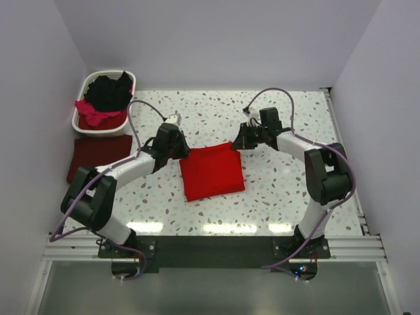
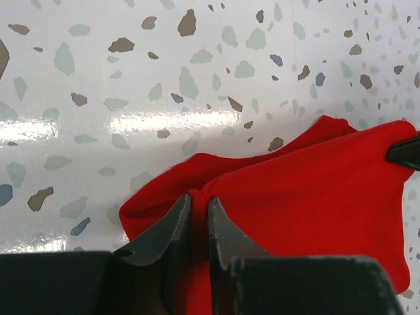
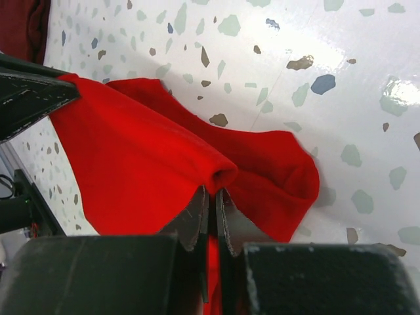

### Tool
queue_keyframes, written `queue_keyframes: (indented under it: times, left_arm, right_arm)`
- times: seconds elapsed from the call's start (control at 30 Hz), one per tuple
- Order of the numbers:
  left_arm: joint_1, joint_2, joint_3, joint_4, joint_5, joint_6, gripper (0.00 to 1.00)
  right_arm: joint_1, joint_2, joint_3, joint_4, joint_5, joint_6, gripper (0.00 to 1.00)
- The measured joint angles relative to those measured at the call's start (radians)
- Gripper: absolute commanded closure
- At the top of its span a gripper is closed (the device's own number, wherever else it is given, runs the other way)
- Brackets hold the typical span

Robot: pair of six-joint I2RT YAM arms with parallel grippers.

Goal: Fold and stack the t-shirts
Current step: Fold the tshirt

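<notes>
Red t-shirt (image 1: 211,172) lay near the middle of the speckled table (image 1: 282,190), folded into a rough rectangle. Its near edge was flat on the surface and its two far corners were lifted slightly.

Left gripper (image 1: 186,153) sat at the far-left corner of the red t-shirt. In the left wrist view, the left gripper (image 2: 199,207) had its jaws nearly closed, with a fold of the red t-shirt (image 2: 315,190) pinched between them. The cloth bunched into a ridge at the tips. A dark finger of the right gripper (image 2: 407,151) touched the cloth at the right edge of that view.

Right gripper (image 1: 235,144) sat at the far-right corner. In the right wrist view, the right gripper (image 3: 211,197) was likewise pressed together on a rolled lip of the red t-shirt (image 3: 131,151). A lower layer of the cloth spread out beyond it on the table. The left gripper (image 3: 26,98) showed at the left, on the opposite corner.

The cloth was stretched nearly straight between the two pinch points.

Maroon t-shirt (image 1: 98,154) lay folded flat at the left edge of the table, well apart from the red one. It was just in front of the white laundry basket (image 1: 82,111). A corner of the maroon t-shirt (image 3: 23,26) was also seen by the right wrist camera.

The basket stood in the far-left corner. It held a black t-shirt (image 1: 108,92) draped over the rear and a magenta-pink t-shirt (image 1: 92,113) crumpled at the front. Both were unfolded.
</notes>
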Motion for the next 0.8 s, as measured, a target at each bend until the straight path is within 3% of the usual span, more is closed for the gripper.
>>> queue_keyframes:
  times: [0.27,0.4,0.47,0.57,0.67,0.8]
  left_arm:
    - [0.000,0.069,0.001,0.024,0.001,-0.001,0.72]
    - [0.000,0.101,0.005,0.021,0.000,0.000,0.59]
    - [0.000,0.099,0.012,0.016,-0.007,0.001,0.43]
    - [0.000,0.071,0.019,-0.003,-0.028,-0.006,0.26]
    - [-0.005,-0.008,0.019,-0.044,-0.055,-0.018,0.26]
    - [-0.025,-0.133,0.012,-0.034,-0.073,-0.042,0.41]
  right_arm:
    - [0.002,-0.005,-0.031,0.010,0.090,0.011,0.98]
    - [0.003,0.010,-0.045,0.005,0.141,0.026,0.66]
    - [0.002,0.010,-0.045,-0.002,0.169,0.031,0.51]
    - [0.001,-0.014,-0.045,-0.025,0.212,0.040,0.41]
    - [0.001,-0.084,-0.048,-0.033,0.227,0.069,0.38]
    - [0.003,-0.190,-0.074,0.050,0.162,0.166,0.37]
